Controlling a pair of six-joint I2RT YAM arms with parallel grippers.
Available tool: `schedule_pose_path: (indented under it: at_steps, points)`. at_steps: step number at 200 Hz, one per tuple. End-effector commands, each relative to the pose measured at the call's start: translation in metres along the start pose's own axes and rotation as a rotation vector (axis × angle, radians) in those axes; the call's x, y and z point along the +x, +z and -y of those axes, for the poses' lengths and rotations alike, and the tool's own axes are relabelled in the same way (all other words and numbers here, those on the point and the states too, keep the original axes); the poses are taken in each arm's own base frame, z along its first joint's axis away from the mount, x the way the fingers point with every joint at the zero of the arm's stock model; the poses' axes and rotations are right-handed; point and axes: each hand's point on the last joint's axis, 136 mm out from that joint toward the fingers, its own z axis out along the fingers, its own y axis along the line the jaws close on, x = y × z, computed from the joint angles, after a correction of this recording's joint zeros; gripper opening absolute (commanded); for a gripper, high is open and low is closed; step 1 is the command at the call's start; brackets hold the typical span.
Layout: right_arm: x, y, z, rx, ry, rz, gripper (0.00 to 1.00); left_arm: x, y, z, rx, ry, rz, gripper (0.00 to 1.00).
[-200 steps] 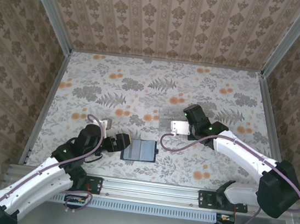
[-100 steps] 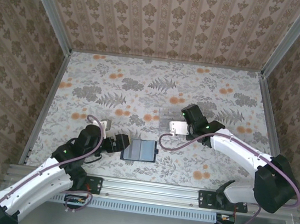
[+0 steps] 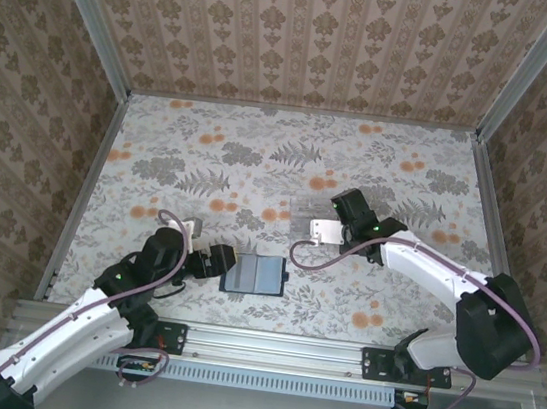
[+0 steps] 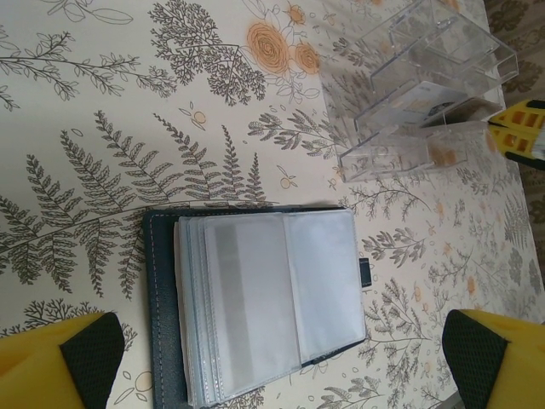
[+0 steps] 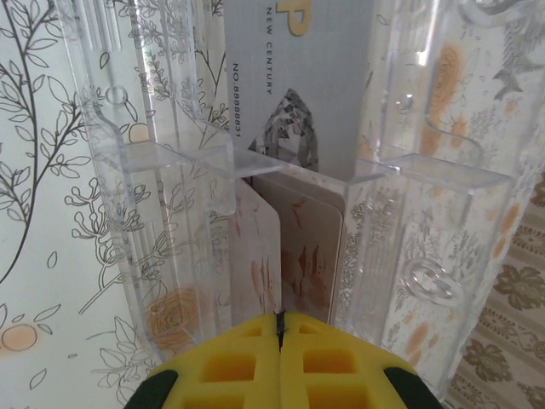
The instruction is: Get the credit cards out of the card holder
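The card holder (image 4: 255,298) lies open at lower centre, unmoved, its sleeves looking empty, between the wide-spread fingers of the left tool (image 4: 281,354). The right tool (image 5: 279,328) stays closed at the clear tray (image 5: 170,196), where credit cards (image 5: 298,247) stand. We judge the emptying nearly done, though we cannot tell whether it pinches one.

The open card holder (image 4: 255,298) lies between the widely spread fingers of the left tool (image 4: 281,354), and bare worktop (image 4: 102,128) is left on both its sides. A strip of free worktop is seen between it and the clear plastic tray (image 4: 426,85) beyond. The tray's slot is crowded by the closed right tool (image 5: 279,336) and two credit cards (image 5: 298,256), hemmed in by clear dividers (image 5: 196,162). Farther back, open worktop is bounded by patterned walls (image 3: 306,37).
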Motion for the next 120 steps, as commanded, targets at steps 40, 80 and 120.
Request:
schedule_pose_path:
  at_steps: [40, 80, 120]
  points:
    - [-0.006, 0.010, 0.010, 0.002, 0.029, 0.001, 0.15, 0.001, -0.001, -0.002, 0.012, -0.009, 0.002, 1.00]
    - [-0.004, 0.009, 0.014, 0.017, 0.040, -0.009, 0.22, 0.001, 0.000, -0.004, 0.014, -0.016, 0.003, 1.00]
    - [-0.004, 0.010, 0.022, 0.049, 0.054, -0.014, 0.28, 0.001, 0.000, -0.004, 0.018, -0.022, 0.005, 1.00]
